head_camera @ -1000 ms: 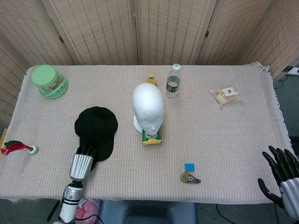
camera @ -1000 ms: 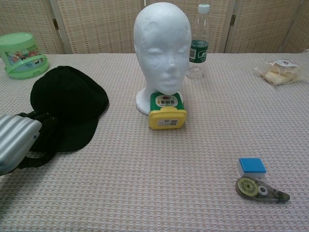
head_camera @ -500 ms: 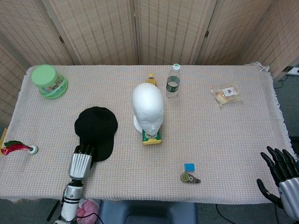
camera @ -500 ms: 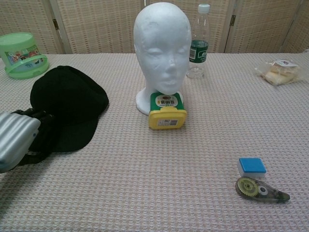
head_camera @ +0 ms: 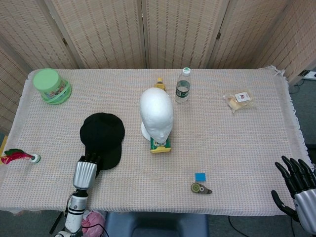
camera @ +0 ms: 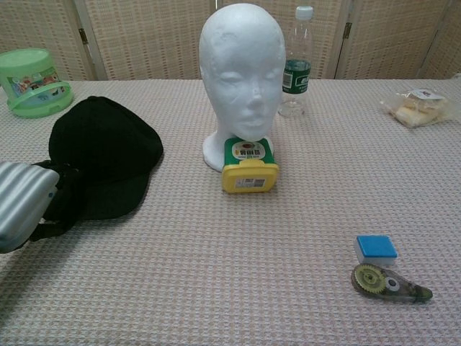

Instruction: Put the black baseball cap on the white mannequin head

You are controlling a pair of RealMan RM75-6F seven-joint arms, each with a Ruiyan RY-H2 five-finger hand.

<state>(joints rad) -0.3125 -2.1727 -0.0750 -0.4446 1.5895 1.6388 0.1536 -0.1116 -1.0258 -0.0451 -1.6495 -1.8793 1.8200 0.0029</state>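
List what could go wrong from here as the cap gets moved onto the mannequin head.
1. The left hand meets the black cap only at its brim edge; the grip looks shallow, so the cap may slip or droop when lifted.
2. The mannequin head stands freely with a yellow-green container against its base; a sideways push could tip it, perhaps into the water bottle behind.

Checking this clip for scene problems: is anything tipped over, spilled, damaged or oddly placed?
Nothing spilled or damaged. One oddity: a yellow-lidded green jar lies on its side against the white mannequin head's base. The water bottle stands upright; the black baseball cap lies flat.
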